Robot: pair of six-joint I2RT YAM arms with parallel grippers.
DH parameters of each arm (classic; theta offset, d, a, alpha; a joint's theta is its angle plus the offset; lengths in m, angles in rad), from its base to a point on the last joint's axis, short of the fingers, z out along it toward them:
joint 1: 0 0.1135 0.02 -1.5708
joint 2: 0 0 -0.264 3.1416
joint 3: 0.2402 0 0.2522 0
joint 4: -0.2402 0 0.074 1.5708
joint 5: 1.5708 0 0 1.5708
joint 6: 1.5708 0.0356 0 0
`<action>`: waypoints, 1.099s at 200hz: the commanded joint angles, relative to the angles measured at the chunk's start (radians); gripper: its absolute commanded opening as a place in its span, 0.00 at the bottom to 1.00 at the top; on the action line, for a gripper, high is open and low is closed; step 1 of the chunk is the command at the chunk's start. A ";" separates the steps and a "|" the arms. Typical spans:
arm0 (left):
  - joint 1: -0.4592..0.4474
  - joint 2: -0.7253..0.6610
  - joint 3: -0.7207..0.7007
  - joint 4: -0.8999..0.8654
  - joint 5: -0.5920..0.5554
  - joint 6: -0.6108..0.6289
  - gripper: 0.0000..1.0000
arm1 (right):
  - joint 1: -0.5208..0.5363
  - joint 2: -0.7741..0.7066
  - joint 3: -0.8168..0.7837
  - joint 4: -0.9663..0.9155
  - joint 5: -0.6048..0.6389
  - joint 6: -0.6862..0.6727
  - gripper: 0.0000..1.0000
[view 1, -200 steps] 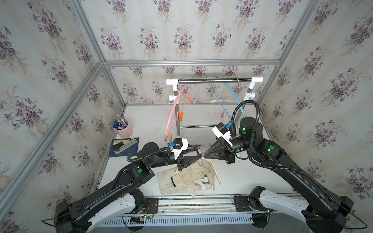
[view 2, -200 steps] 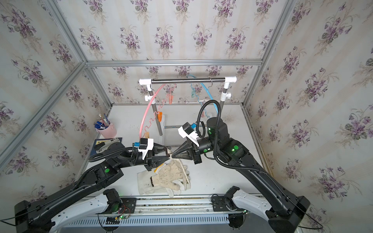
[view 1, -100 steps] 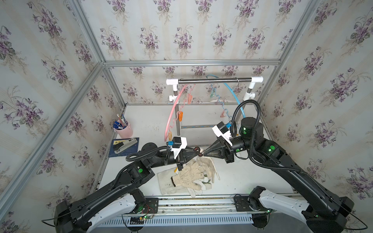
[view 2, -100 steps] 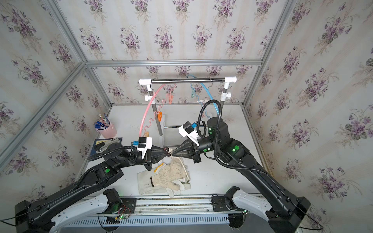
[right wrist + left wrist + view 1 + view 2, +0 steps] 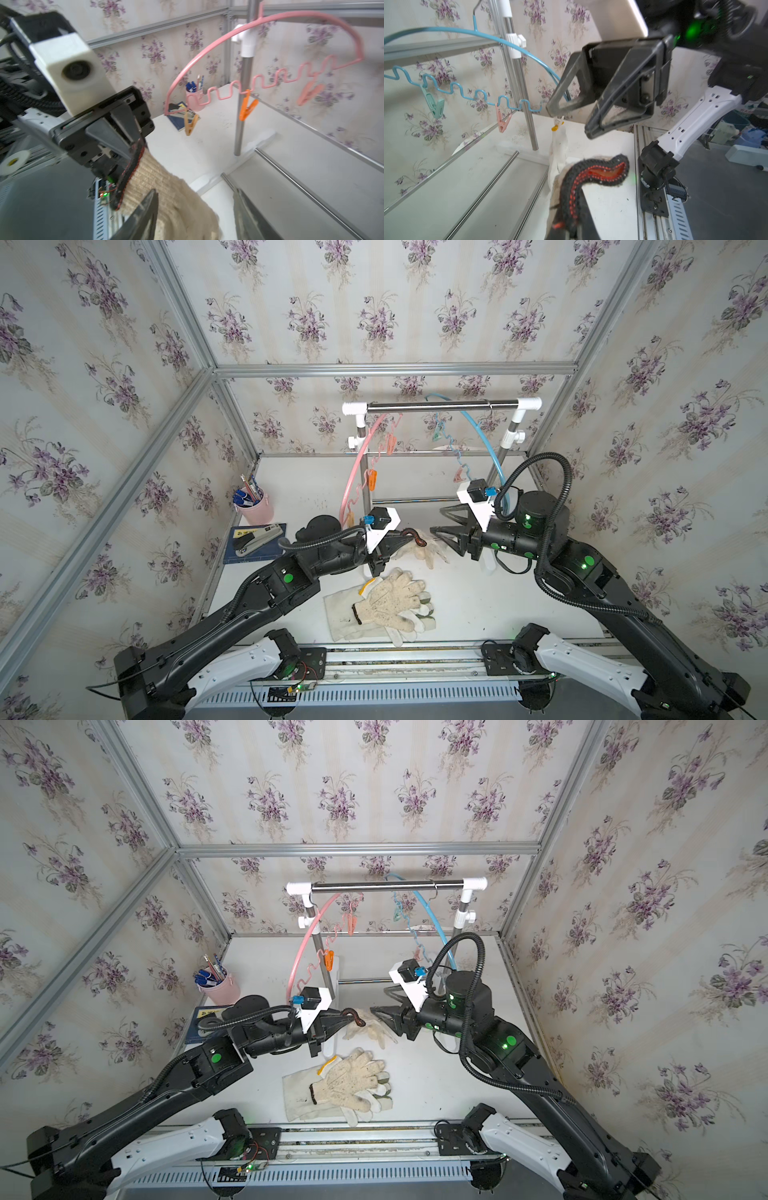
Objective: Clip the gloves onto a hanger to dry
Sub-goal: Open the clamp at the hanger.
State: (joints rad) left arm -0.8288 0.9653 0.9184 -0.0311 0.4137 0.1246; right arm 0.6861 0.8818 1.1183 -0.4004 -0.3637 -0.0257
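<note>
L fingers [image 5: 112, 135] are pinching shut on the beige glove [image 5: 166, 187] by its dark cuff [image 5: 569, 187]. R fingers [image 5: 592, 129] are hanging parted, empty, just beside it. Only top views are showing the glove pile [image 5: 386, 605] lying on the table [image 5: 478, 605], nearer the robot.

1. This is a robotics lab test cell, dressed as a home laundry corner.
2. An aluminium frame [image 5: 390, 369] holds panels of floral wallpaper [image 5: 374, 302] around a white bench [image 5: 478, 601]. These are staged walls, not a room's own.
3. The left arm [image 5: 249, 605] and right arm [image 5: 615, 593] are mounted on a slotted metal rail [image 5: 399, 659] along the bench's near edge.
4. The props are homely. A drying rack [image 5: 440, 406] stands toward the far edge with a pink hanger [image 5: 353, 472] and a blue hanger [image 5: 482, 435], and a pen cup [image 5: 255, 510] and stapler [image 5: 253, 537] sit by the left edge.
5. The left wrist view shows a grey floor [image 5: 726, 197] with stored clutter beyond the bench.
</note>
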 commanded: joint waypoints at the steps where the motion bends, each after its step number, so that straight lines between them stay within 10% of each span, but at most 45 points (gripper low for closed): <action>1: 0.002 0.050 0.049 -0.101 -0.043 0.058 0.00 | -0.002 -0.043 -0.003 0.018 0.262 0.029 0.58; 56: 0.003 0.205 0.213 -0.260 -0.141 0.052 0.00 | -0.006 -0.117 -0.058 0.067 0.800 0.067 0.51; 153: -0.003 0.441 0.389 -0.252 -0.285 -0.059 0.00 | -0.043 -0.056 0.014 0.130 1.113 0.101 0.49; 220: -0.009 0.523 0.429 -0.228 -0.300 -0.076 0.00 | -0.369 0.040 -0.015 0.109 0.886 0.268 0.48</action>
State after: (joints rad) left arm -0.8364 1.4822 1.3384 -0.2970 0.1337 0.0551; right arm 0.3946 0.9173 1.1343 -0.3321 0.6441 0.1638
